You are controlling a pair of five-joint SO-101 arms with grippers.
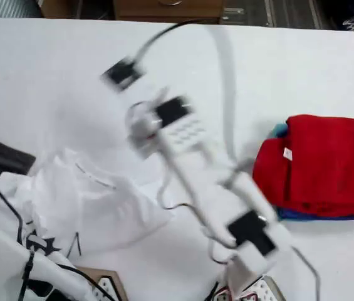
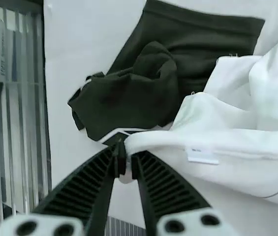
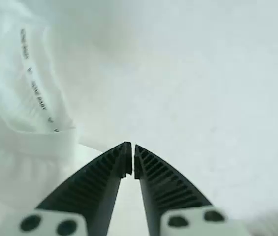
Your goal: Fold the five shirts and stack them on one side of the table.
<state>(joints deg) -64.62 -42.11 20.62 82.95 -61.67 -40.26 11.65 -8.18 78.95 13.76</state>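
The white shirt [image 1: 95,200] is found crumpled near the left corner of the table [image 1: 51,69], on the edge where the arms are based, and no clear long axis can be made out. Its hem appears to be pinched in the closed left claw [image 2: 126,157], so the left arm is judged the nearer. The right claw [image 3: 130,160] is closed on nothing and held over bare table, with the shirt's collar just beside it, toward the left edge. Five shirts are counted. A red shirt [image 1: 324,163] is stacked folded on a teal and a blue shirt [image 1: 314,216] at the right edge. The white shirt and a dark shirt [image 2: 143,93] at the left edge are unfolded and touching.
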